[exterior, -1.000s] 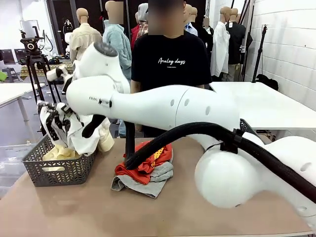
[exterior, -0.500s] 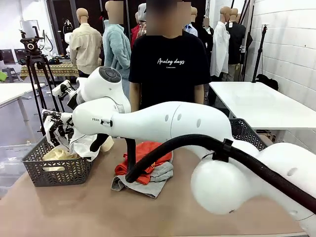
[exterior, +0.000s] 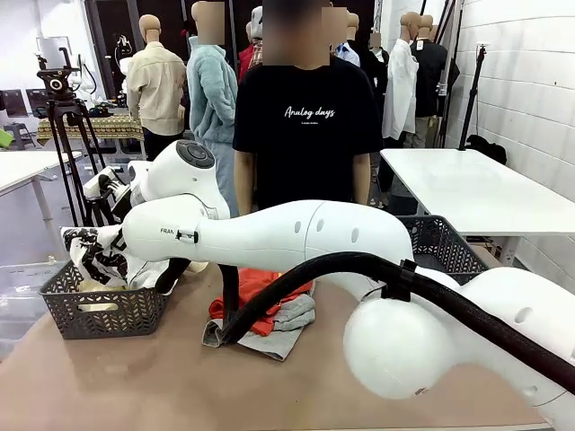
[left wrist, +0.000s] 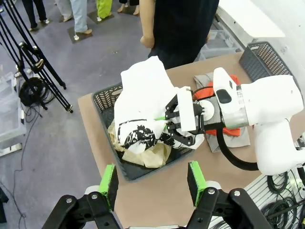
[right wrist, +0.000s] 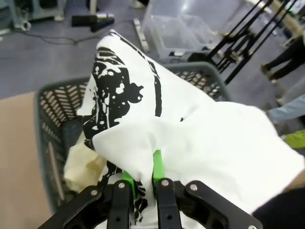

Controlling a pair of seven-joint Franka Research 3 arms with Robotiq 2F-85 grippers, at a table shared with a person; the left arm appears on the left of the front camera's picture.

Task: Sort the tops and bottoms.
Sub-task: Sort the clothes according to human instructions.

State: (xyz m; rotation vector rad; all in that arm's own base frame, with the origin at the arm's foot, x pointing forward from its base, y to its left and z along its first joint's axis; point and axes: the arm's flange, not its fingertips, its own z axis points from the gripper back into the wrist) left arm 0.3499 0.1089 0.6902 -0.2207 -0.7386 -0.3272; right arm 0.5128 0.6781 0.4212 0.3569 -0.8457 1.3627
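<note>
**Sorting of tops, moment of delivery.** We show the right gripper (right wrist: 143, 174) pinched shut on a fold of the white cloth T-shirt with black print (right wrist: 190, 124). Its green pads (right wrist: 156, 164) nearly meet through the thin cloth. The right arm reaches across the middle of the brown table (exterior: 135, 386), so the T-shirt hangs over the grey plastic mesh basket (exterior: 99, 310) at the table's left end. Its lower folds drape onto the basket's rim and contents, though we cannot tell how much of its weight rests there.

We judge that the garment is gripped at one bunched point because soft cloth offers no rigid edge. We also judge that it is held above this basket because the crumpled cream cloth top (right wrist: 81, 167) lying inside marks it as the place for tops.

The left gripper (left wrist: 152, 183) hovers high above the table's near edge, jaws wide apart and nothing between them. We take this as a position clear of the crossing arm.

The orange-red cloth top (exterior: 256, 316) lies heaped on a folded grey cloth garment (exterior: 287, 330) at mid-table, unsorted. A second grey mesh basket (exterior: 440, 242) stands at the right end, presumably for bottoms. A person in a black T-shirt with white lettering (exterior: 305, 117) stands at the far side, taking no visible part.
</note>
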